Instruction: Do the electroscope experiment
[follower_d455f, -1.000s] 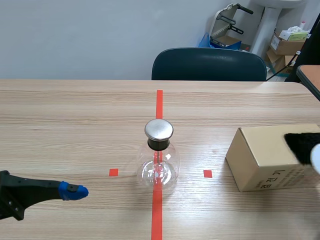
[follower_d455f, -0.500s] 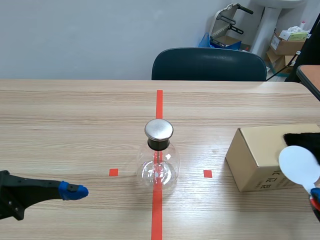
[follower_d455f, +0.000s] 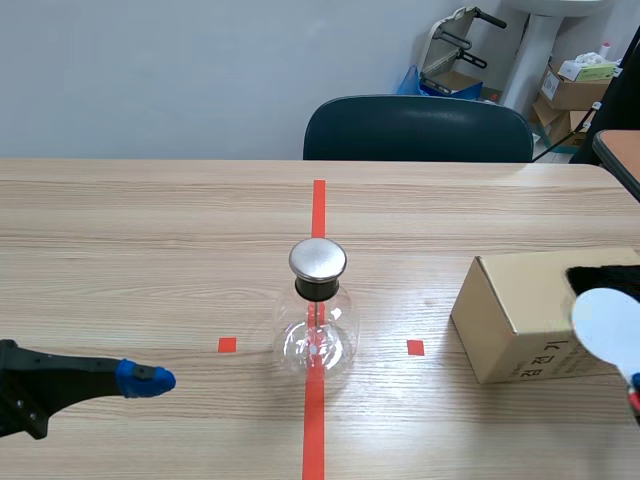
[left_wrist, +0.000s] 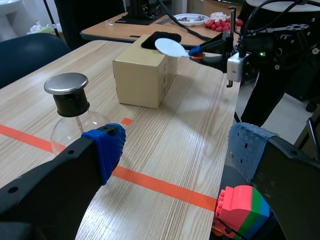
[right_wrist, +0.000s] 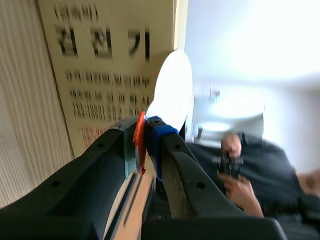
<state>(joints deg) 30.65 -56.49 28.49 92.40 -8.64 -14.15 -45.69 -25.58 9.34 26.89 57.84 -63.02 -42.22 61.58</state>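
One flask electroscope (follower_d455f: 317, 315) stands centrally, one cardboard box (follower_d455f: 520, 310) at 3 o'clock. Right gripper (right_wrist: 145, 135) at 4 o'clock clamps one white-disc paddle (follower_d455f: 608, 323); left gripper (left_wrist: 177, 147) at 8 gapes empty. Wooden table (follower_d455f: 150, 230), dark chair (follower_d455f: 415, 128), pale wall (follower_d455f: 150, 70).

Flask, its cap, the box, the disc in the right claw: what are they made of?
Flask: likely clear glass; see-through, with bright glints.
Cap: brushed metal by its dull grey sheen.
Box: brown cardboard, matte, with print on it.
Disc: white and matte, probably plastic; the look leaves it open.
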